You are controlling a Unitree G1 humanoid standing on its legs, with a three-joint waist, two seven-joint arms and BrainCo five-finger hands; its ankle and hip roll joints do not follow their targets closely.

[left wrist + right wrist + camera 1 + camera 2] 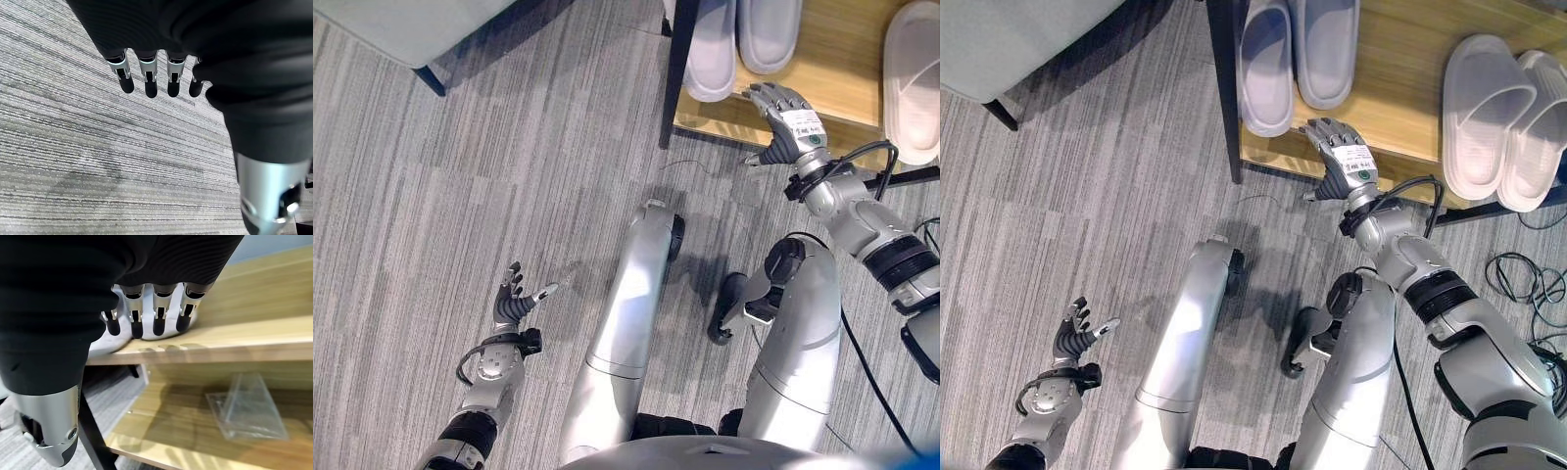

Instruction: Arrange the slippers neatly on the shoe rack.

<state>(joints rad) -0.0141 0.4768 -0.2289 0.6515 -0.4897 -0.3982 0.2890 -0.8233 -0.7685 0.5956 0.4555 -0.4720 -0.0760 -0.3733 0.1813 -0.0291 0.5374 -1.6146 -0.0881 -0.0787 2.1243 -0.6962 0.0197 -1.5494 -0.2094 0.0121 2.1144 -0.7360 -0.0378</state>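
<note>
Right hand (1340,149) is at the front edge of the shoe rack's (1400,59) wooden top shelf, fingers nearly straight and holding nothing; its fingertips (136,330) are at the near end of the grey slippers (1293,54), contact not confirmed. Carpet floor (489,196) is the largest surface, with open room between the rack and the left hand (514,302), which is held well apart over it, fingers loosely spread and empty. On the shelf, the grey pair lies side by side by the rack's left corner post, long axes running front to back. White slippers (1503,117) lie side by side toward the shelf's right end, same orientation, near ends at the front edge. Bare wood separates the pairs. On the lower shelf lies a clear plastic piece (247,406).
</note>
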